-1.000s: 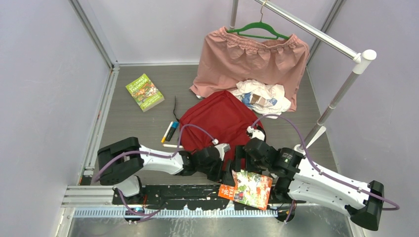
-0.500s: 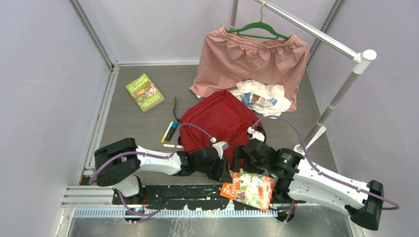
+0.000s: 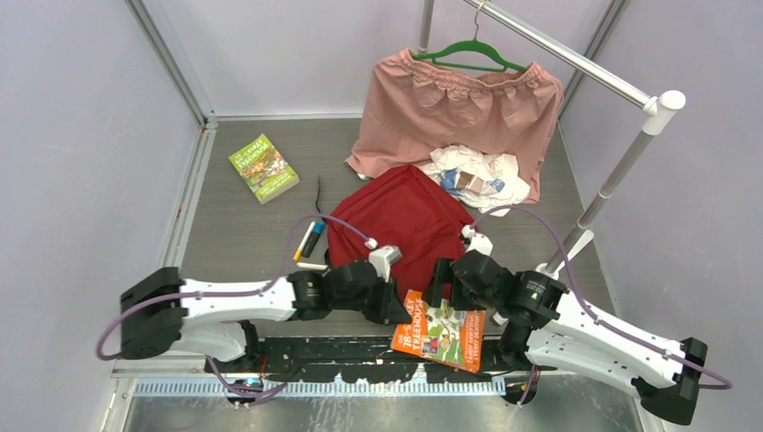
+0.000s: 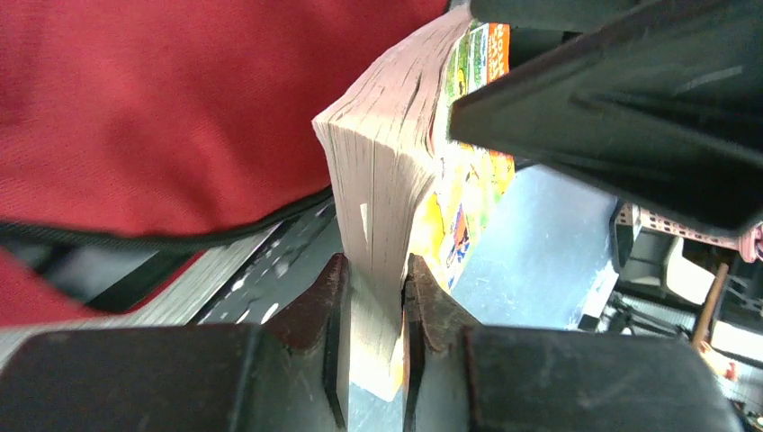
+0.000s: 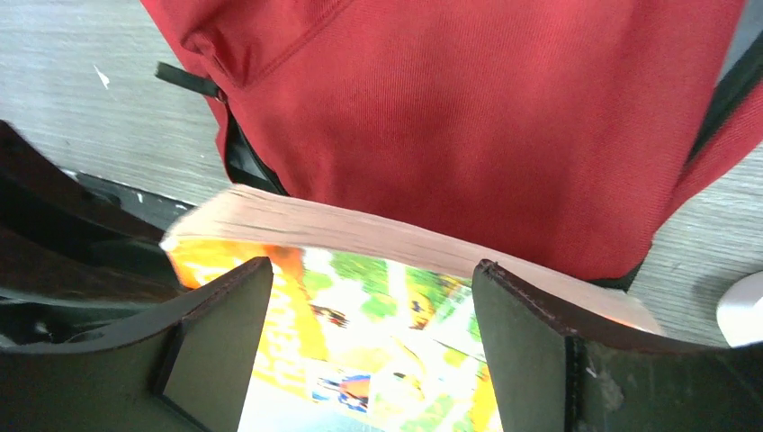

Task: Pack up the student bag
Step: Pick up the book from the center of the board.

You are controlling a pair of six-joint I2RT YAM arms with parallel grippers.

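- Change: the left end effector point(image 4: 375, 263), wider apart a second ago, has now closed on the paperback book point(image 3: 441, 328). Its two pads pinch the page block at one corner, with the orange cover facing away from the student bag point(image 3: 405, 220).
- The book has shifted slightly toward the bag's near edge and now sits just in front of it. The left arm has also lifted and drawn back to the left.
- The right end effector point(image 5: 371, 270) is spread wide. Its fingers straddle the book's cover and page edge and grip nothing I can make out.
- Reading: the left arm now has the book, so the next step is probably feeding it into the bag. The black zipper trim shows at the bag's near edge, but I cannot tell whether the mouth is open.
- Bag: it lies flat at mid-counter, just beyond both end effectors.
- Surface: grey wood-grain counter point(image 3: 243, 234). Left of the bag are pens point(image 3: 310, 238), and further left and back a green-covered book point(image 3: 263, 167).
- Behind the bag a crumpled white cloth point(image 3: 477, 175) touches it. Beyond that, a pink garment point(image 3: 454, 117) hangs from a green hanger on a metal rail point(image 3: 558, 49).
- Room: pale lilac walls enclose the cell.
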